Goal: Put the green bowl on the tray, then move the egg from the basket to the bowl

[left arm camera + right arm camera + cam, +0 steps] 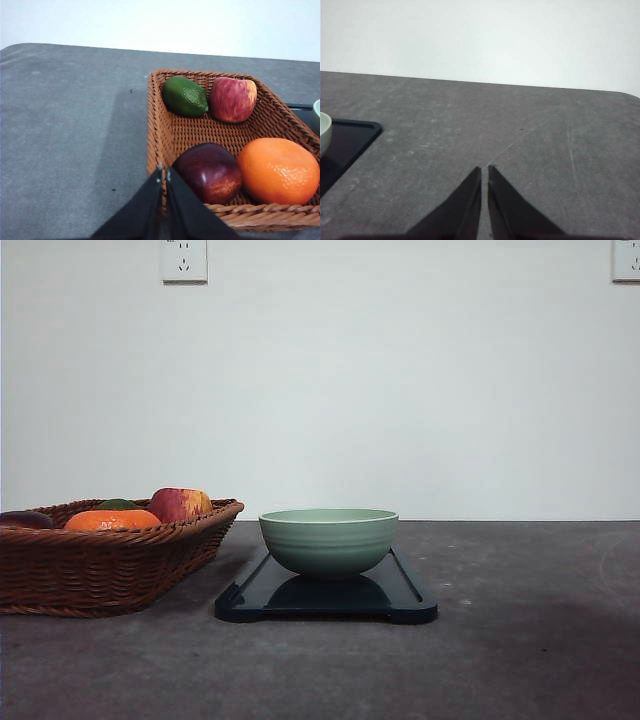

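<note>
Tray (405, 592) nearest, green bowl (329, 540) seated on it: step one done. Basket (100, 565) at bowl's 9 o'clock; egg not visible among fruit. Left gripper (164, 175) pressed together at basket rim, right gripper (484, 172) likewise over table (520, 145). Next: locate egg, spread left gripper.

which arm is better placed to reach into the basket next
Left. Its shut gripper sits at the basket rim, while the right gripper faces bare table past the tray.
</note>
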Controlling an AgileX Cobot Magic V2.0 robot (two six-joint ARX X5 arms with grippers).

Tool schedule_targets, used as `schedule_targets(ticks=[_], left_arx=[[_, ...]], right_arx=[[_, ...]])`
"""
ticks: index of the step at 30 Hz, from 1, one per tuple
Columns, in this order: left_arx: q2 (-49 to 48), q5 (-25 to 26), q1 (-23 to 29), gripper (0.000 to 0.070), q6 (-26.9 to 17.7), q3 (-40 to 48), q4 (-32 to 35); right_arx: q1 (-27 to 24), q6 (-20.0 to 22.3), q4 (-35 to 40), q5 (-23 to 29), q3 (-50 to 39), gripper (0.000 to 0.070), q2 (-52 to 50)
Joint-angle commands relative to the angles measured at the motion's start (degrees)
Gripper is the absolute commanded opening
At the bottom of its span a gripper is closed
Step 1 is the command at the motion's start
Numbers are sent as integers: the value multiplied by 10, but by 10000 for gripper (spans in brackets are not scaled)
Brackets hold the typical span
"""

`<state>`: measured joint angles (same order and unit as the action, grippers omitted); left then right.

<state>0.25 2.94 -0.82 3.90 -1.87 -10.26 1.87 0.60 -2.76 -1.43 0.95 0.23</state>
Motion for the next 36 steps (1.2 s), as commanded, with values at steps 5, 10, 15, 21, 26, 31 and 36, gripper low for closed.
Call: schedule_targets(ticks=[5, 10, 15, 21, 26, 31, 36], left_arx=[[-1, 0, 0, 0, 0, 11, -4], [-1, 0, 0, 0, 0, 11, -4], [-1, 0, 0, 0, 0, 11, -4], [-1, 0, 0, 0, 0, 11, -4], [-1, 0, 0, 0, 0, 11, -4], [-1, 0, 0, 0, 0, 11, -4], [-1, 0, 0, 0, 0, 11, -4]], right_arx=[[0, -6, 6, 0, -3, 17, 0], [0, -6, 6, 0, -3, 17, 0], [0, -6, 6, 0, -3, 17, 0], [0, -6, 6, 0, -3, 17, 0], [0, -6, 6, 0, -3, 17, 0], [0, -6, 6, 0, -3, 17, 0], [0, -6, 6, 0, -3, 18, 0]])
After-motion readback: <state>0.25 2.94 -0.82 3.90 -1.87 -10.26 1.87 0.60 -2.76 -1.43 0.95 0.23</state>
